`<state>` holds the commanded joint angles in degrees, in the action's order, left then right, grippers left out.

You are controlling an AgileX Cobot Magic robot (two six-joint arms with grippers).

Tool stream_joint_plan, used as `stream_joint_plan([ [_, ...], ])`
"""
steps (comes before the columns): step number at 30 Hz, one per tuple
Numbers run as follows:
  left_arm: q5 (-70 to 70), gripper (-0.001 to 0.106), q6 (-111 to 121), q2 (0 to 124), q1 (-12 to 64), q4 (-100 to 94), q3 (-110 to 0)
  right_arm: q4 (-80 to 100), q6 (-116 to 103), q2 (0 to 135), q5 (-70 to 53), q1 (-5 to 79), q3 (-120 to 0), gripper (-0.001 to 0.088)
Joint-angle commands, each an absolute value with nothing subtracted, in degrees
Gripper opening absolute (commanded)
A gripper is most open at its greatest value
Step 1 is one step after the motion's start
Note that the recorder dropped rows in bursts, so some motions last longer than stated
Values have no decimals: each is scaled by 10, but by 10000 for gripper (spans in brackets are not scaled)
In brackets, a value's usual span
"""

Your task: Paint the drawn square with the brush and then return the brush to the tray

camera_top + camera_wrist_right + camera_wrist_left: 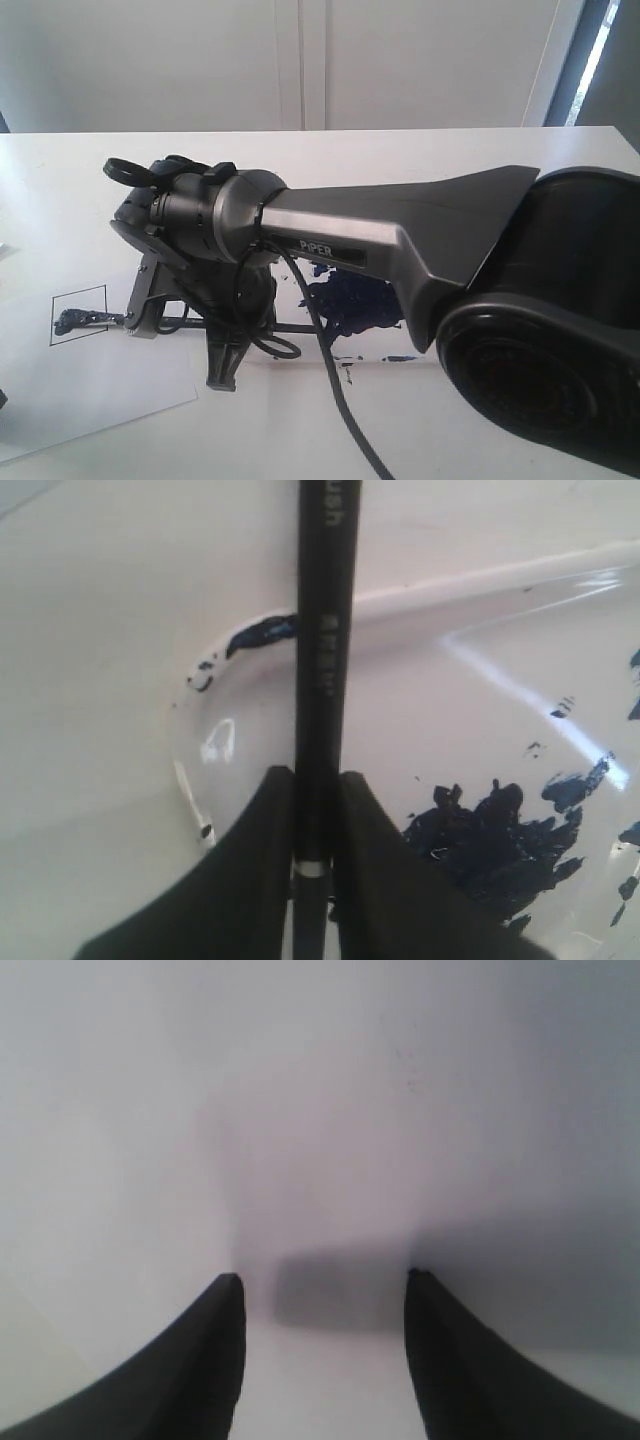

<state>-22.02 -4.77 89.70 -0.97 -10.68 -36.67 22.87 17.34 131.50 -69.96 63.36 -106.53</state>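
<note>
Nearest the lens, the right arm (420,230) fills most of the exterior view, reaching across the white table (450,160) toward the left side. A paper sheet (100,390) lies at the near left corner. The tray (480,580) sits behind the arm, with its dark blue paint blob (345,300) partly hidden. The left gripper (322,1275) hangs over bare white surface, its jaws apart with nothing between them. The right gripper (138,322) has its jaws clamped on the brush (313,660). The brush lies roughly level, and in the right wrist view its shaft crosses the tray's rim. In the exterior view its painted end reaches into the drawn square (78,316) on the paper, where a small dark smear marks the lower left part. The rest of the inside is blank.

I judge the painting step to be in hand and far from finished. The next move calls for short strokes across the blank area, with the tip pressed lightly and kept inside the thin outline. Only then should the brush go back to the tray.
</note>
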Motion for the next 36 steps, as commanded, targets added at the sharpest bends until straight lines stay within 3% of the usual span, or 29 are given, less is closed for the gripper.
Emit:
stream_joint_plan([
  [36, -223, 536, -48, 897, -10, -107, -367, 320, 118, 1315, -691, 634, -1065, 0],
])
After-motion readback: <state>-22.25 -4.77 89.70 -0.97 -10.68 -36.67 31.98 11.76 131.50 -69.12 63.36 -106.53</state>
